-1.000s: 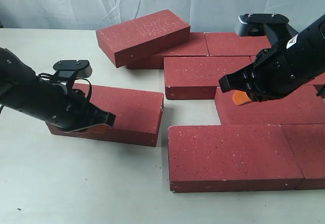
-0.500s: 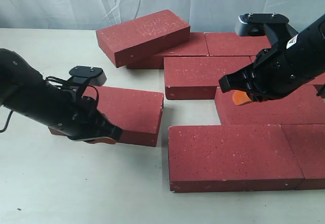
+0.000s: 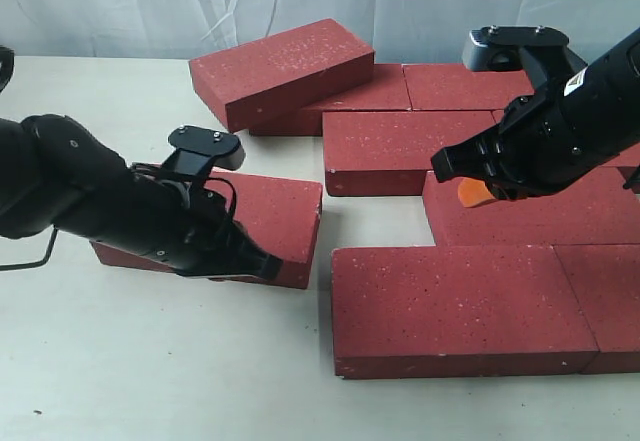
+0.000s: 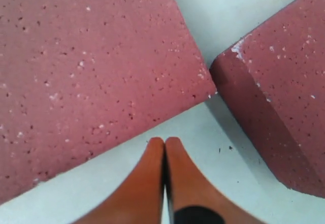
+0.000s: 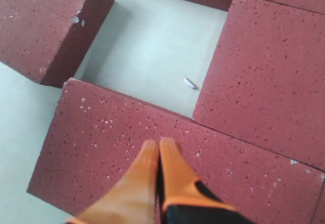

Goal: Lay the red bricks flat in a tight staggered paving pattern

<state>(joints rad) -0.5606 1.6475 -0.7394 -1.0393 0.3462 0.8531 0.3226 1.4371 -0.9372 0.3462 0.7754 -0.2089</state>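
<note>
Your left arm [image 3: 90,201] has swept right along the near side of the loose brick [image 3: 275,206] since a second ago; your right arm [image 3: 570,121] has not shifted. The table [image 3: 150,371] carries the red bricks [image 3: 460,306], most lying flat and edge to edge on the right half, with a bare pocket of table among them. One tilted brick [image 3: 283,66] leans across the back row. The loose brick lies flat, left of the group, with a narrow gap between. Your left gripper [image 4: 164,142] has its fingers pressed together, tips over the table just off that brick's near corner. Your right gripper [image 5: 158,145] also has its fingers pressed together, holding nothing, above a flat brick beside the pocket.
</note>
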